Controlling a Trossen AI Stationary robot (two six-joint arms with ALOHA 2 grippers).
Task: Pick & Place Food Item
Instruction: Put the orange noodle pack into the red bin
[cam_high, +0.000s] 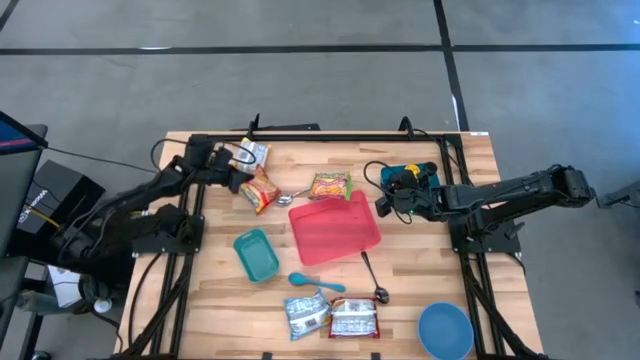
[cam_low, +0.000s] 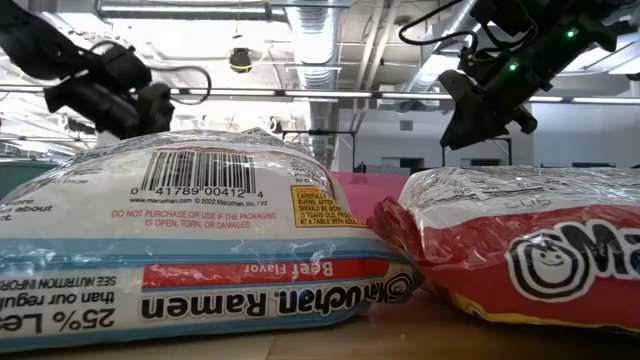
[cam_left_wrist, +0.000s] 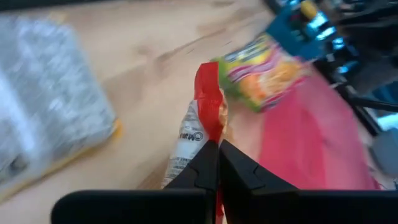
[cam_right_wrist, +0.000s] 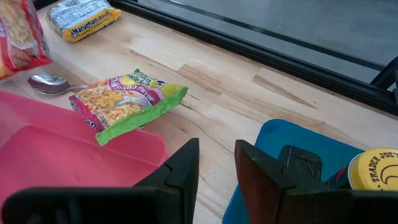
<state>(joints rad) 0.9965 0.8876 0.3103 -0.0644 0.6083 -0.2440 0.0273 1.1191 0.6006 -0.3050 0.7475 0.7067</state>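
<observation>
While the left gripper (cam_high: 243, 178) sits in the upper left part of the table in the high view, its fingers are fully closed on the edge of a red ramen packet (cam_high: 260, 190). In the left wrist view the packet (cam_left_wrist: 198, 124) hangs forward from the closed fingertips, with its long axis running straight away from the jaws, so it seems lifted or half lifted by one end.

The pink tray (cam_high: 335, 231) lies in the centre of the frame, to the lower right of the held packet, and I judge it is the likely place to put the food. The coming move therefore depends on carrying the packet to the right and a little down in the high view. The left arm is clearly the nearer one.

The right gripper (cam_high: 383, 203) waits at the right of the tray, near a blue box (cam_high: 410, 177). Its fingers stand a little apart and hold nothing. A green snack bag (cam_right_wrist: 127, 101) rests on the far rim of the tray, close to the path, so the packet may touch it.
</observation>
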